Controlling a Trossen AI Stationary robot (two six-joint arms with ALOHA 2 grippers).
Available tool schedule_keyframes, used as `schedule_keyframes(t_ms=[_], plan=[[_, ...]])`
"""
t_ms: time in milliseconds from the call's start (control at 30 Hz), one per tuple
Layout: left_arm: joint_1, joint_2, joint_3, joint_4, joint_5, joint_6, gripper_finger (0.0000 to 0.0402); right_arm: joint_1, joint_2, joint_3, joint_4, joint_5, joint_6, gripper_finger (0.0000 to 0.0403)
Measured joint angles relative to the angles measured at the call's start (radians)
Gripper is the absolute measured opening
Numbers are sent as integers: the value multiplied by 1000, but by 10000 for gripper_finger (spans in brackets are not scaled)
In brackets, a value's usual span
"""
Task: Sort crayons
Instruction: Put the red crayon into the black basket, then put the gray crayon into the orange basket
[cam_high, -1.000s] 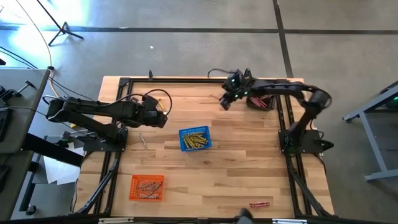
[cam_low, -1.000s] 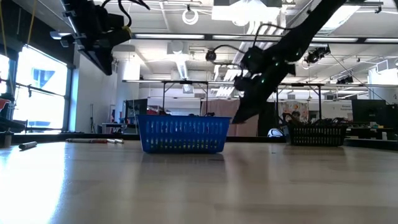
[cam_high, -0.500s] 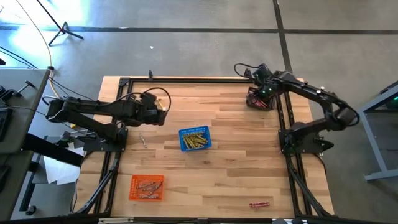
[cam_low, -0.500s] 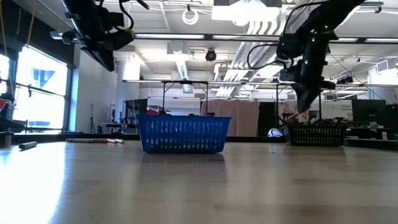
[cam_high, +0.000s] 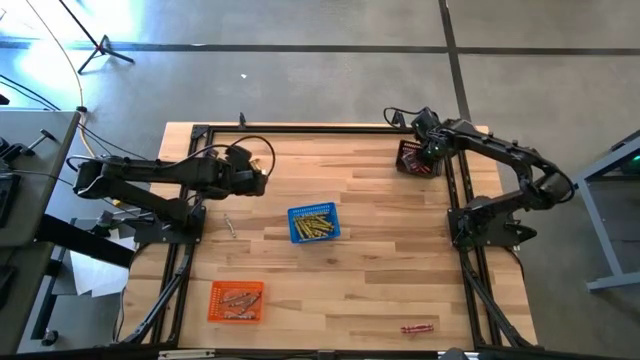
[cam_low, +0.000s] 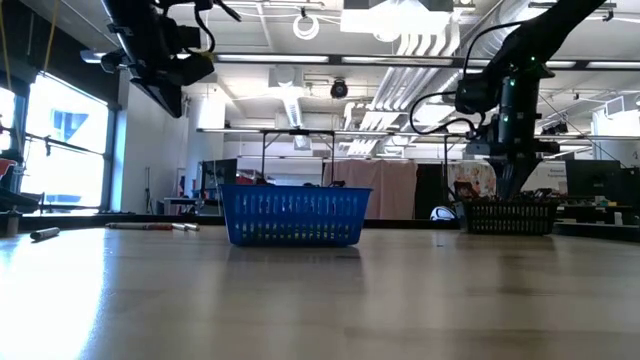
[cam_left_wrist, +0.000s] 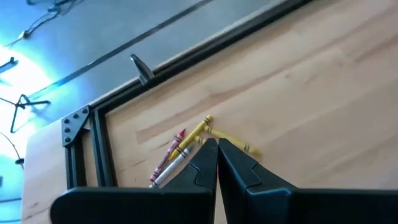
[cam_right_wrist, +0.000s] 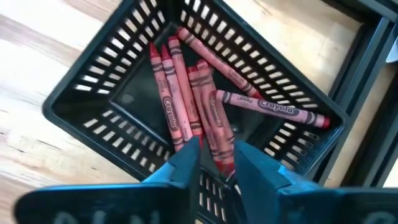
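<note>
My right gripper (cam_high: 424, 152) hangs fingers-down and open over the dark mesh basket (cam_right_wrist: 109, 65) at the table's far right. Several red crayons (cam_right_wrist: 180, 99) lie in that basket, some seen through the gap between the fingers (cam_right_wrist: 216, 149). My left gripper (cam_high: 258, 180) is shut on nothing (cam_left_wrist: 216, 144), held above the table's far left part. Below and beyond it, a few loose crayons (cam_left_wrist: 186, 142), yellow, red and grey, lie on the wood. Yellow crayons fill the blue basket (cam_high: 313, 224); tan ones fill the orange basket (cam_high: 237, 300).
One red crayon (cam_high: 418, 327) lies alone near the front edge, right of centre. A small grey stick (cam_high: 230, 226) lies left of the blue basket. A black metal frame (cam_high: 330, 128) runs along the table's far edge and both sides. Bare wood spreads between the baskets.
My right gripper has swung from over the table's far middle toward the right edge and stands over the dark basket. It has tipped from slanting to pointing almost straight down.
</note>
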Motion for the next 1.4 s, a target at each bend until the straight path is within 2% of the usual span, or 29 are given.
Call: schedule_keyframes(t_ms=[133, 300, 400, 533, 667, 867, 1100, 1400], plan=[[21, 0, 0, 1, 78, 62, 3, 0, -6, 0, -7, -23, 6, 116], [120, 26, 0, 0, 232, 162, 3, 6, -39, 0, -3, -201, 25, 125], [196, 70, 0, 0, 270, 261, 3, 22, -74, 1, 7, -256, 38, 125], [297, 158, 0, 0, 275, 512, 4, 52, -124, 2, 18, -273, 48, 126], [398, 268, 0, -1, 352, 805, 16, 78, -165, 2, 20, -273, 62, 126], [506, 455, 0, -2, 383, 1055, 61, 115, -209, 2, 23, -273, 100, 126], [551, 604, 0, -2, 383, 1103, 111, 147, -217, 2, 26, -273, 111, 126], [548, 614, 0, 53, 383, 1121, 118, 153, -217, 2, 81, -272, 134, 126]])
